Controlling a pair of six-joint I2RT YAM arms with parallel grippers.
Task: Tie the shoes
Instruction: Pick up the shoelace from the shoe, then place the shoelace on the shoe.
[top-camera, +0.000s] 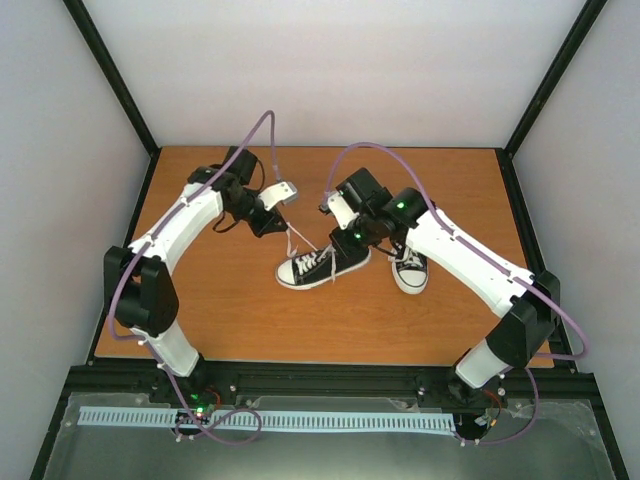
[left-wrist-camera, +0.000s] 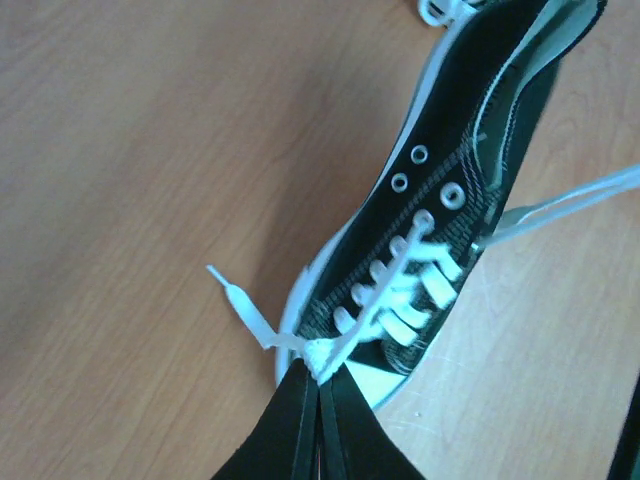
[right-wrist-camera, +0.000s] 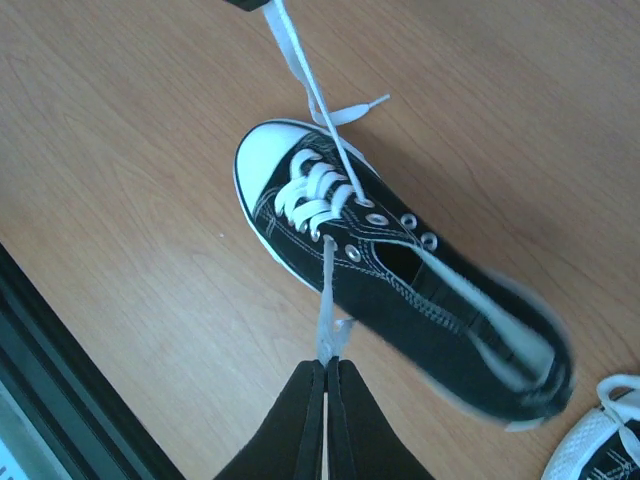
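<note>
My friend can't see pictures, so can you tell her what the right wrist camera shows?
The right hand is shut on a white lace of a black shoe with a white toe, on a wooden table. The other lace runs up to the top edge, and a second shoe peeks in at the corner.

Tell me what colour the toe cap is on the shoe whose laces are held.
White; the toe cap shows best in the right wrist view.
</note>
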